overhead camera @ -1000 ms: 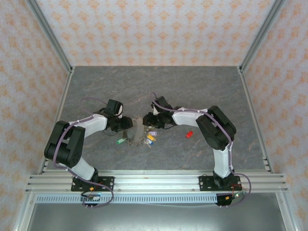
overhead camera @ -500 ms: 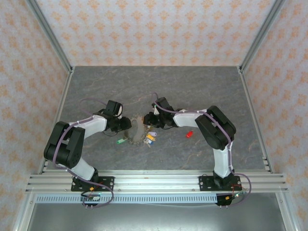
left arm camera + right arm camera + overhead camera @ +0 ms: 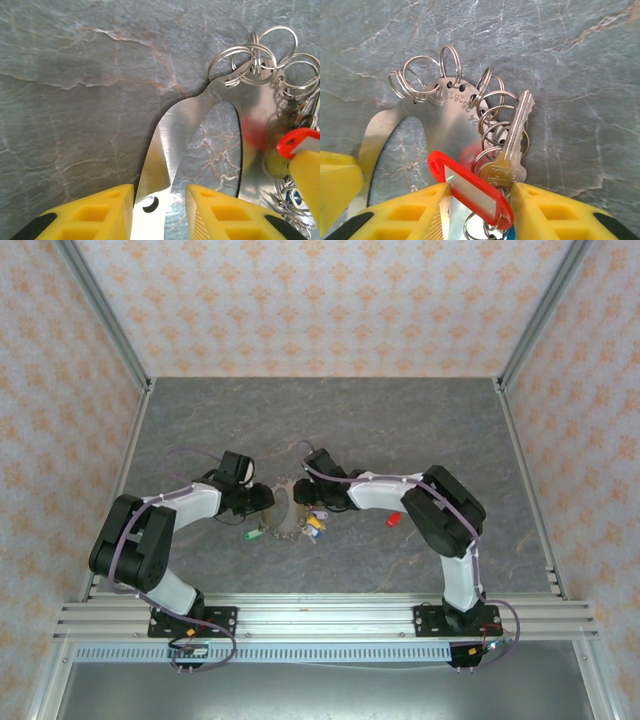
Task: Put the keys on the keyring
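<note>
1. A grey marbled surface (image 3: 75,75) carries everything.
2. The keyring (image 3: 442,125), a flat steel plate with an oval opening and a cluster of split rings (image 3: 417,80), lies between the two hands.
3. The left hand (image 3: 160,197) is part open around the plate's narrow end.
4. The right hand (image 3: 481,200) is clamped on a red-tagged key (image 3: 470,187), with the rings just ahead of its fingertips.
5. The step in hand is probably threading this key. The next move needs the plate held steady and a fine approach to one ring.
6. A loose red key (image 3: 393,519) waits behind the right hand, beside its forearm.
</note>
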Robot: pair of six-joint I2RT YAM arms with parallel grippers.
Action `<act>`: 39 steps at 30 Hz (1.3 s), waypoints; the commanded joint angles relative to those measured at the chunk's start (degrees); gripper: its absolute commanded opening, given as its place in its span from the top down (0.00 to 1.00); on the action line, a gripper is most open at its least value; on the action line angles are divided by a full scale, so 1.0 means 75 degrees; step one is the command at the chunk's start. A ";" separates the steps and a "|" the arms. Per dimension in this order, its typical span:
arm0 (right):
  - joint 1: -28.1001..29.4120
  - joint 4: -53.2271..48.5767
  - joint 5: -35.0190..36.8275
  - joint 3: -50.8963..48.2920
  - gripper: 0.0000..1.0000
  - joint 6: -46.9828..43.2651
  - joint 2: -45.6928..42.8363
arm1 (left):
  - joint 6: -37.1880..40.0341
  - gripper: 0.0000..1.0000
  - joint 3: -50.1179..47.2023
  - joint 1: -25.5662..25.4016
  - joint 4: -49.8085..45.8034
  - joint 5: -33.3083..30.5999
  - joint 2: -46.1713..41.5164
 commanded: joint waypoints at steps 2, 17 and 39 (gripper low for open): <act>0.0261 -0.1552 0.1521 0.0180 0.67 -0.0472 0.0261 | -0.0176 0.67 -0.0134 -0.0261 0.0092 0.0782 -0.0093; -0.0461 0.0402 -0.0593 -0.0967 0.88 0.0747 -0.0594 | -0.0087 0.47 -0.0065 -0.0223 -0.0614 -0.0249 -0.0735; -0.0115 -0.2154 0.0431 0.0399 0.58 -0.0597 0.0029 | -0.0193 0.46 -0.0064 -0.0173 -0.0022 0.0427 -0.0083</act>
